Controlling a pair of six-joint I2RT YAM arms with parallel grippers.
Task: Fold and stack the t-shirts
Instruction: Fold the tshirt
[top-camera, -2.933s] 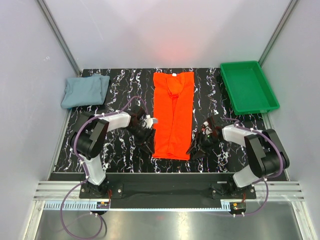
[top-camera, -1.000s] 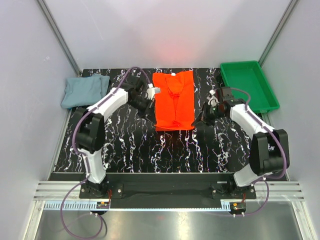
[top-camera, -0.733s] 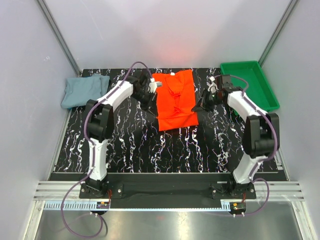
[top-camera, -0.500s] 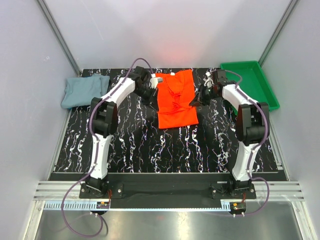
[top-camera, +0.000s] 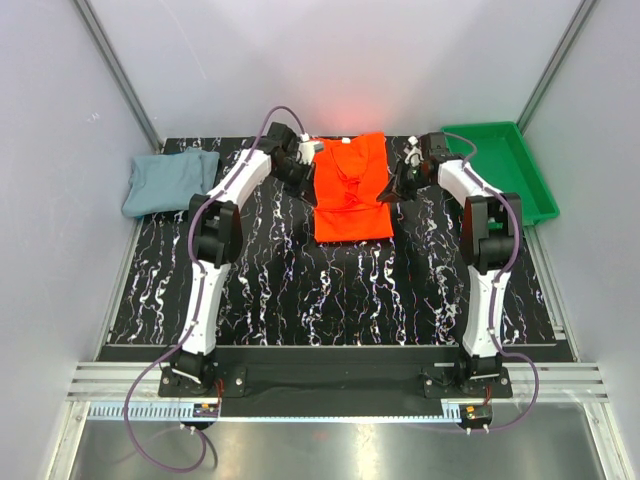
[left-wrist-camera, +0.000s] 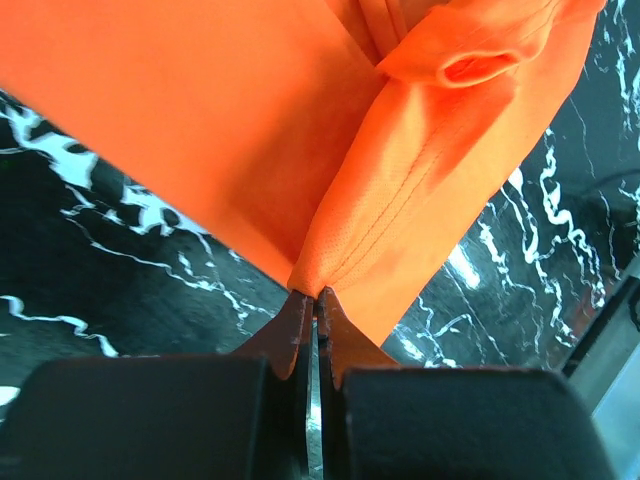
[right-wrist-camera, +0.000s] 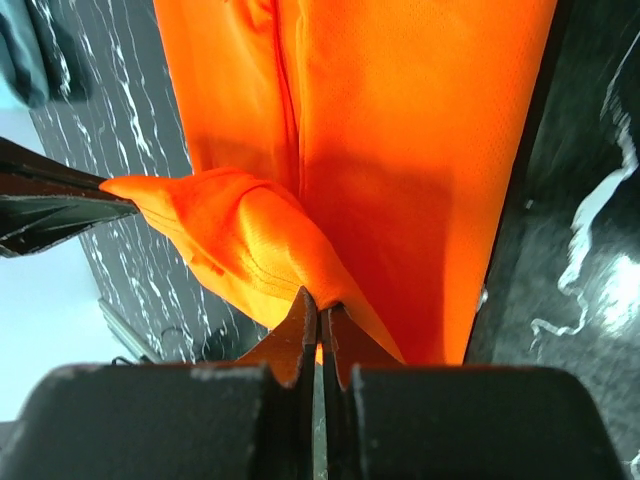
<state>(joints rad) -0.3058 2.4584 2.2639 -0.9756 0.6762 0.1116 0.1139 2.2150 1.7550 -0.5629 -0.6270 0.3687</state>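
Note:
The orange-red t-shirt (top-camera: 350, 190) lies at the back middle of the black marbled table, doubled over on itself. My left gripper (top-camera: 308, 186) is shut on a hem corner at the shirt's left side; the left wrist view shows the orange cloth (left-wrist-camera: 400, 200) pinched at the fingertips. My right gripper (top-camera: 388, 192) is shut on the hem corner at the shirt's right side, with orange cloth (right-wrist-camera: 400, 150) bunched at the tips in the right wrist view. Both arms reach far back. The grey-blue t-shirt (top-camera: 170, 182) lies folded at the back left.
A green plastic tray (top-camera: 497, 172) stands at the back right, just beyond my right arm. Metal frame posts and pale walls close in the back and sides. The black marbled table (top-camera: 330, 290) stretches toward the arm bases.
Both grippers have carried the shirt's near hem away from the arm bases toward the collar, folding the shirt in half. The shirt now covers about half its earlier length.

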